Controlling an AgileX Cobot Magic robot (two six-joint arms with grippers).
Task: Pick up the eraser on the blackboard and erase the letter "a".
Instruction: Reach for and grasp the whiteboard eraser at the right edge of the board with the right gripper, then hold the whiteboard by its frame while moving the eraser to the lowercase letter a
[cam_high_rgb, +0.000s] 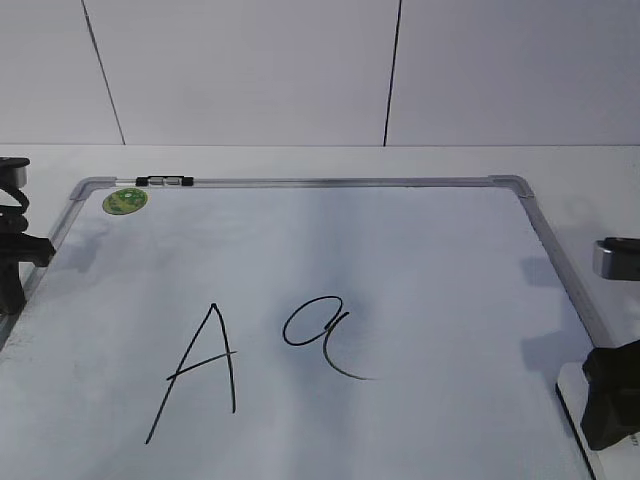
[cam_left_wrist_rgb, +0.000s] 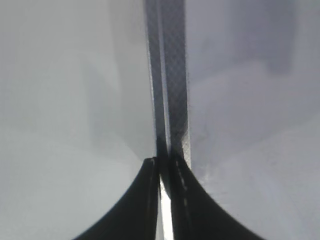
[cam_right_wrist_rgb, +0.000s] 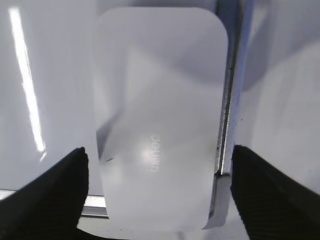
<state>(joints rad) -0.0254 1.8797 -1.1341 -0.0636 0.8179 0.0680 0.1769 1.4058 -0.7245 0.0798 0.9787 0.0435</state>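
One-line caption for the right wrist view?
Open right end effector straddling the white eraser lying at the blackboard frame edge.

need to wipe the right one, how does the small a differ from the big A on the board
The letter "a" is a round cursive loop with a curved tail; the capital "A" is angular, made of straight strokes with a crossbar. The "a" is shorter and sits to the right of the taller "A". Both are thin black marker on the blackboard, and both are unerased.
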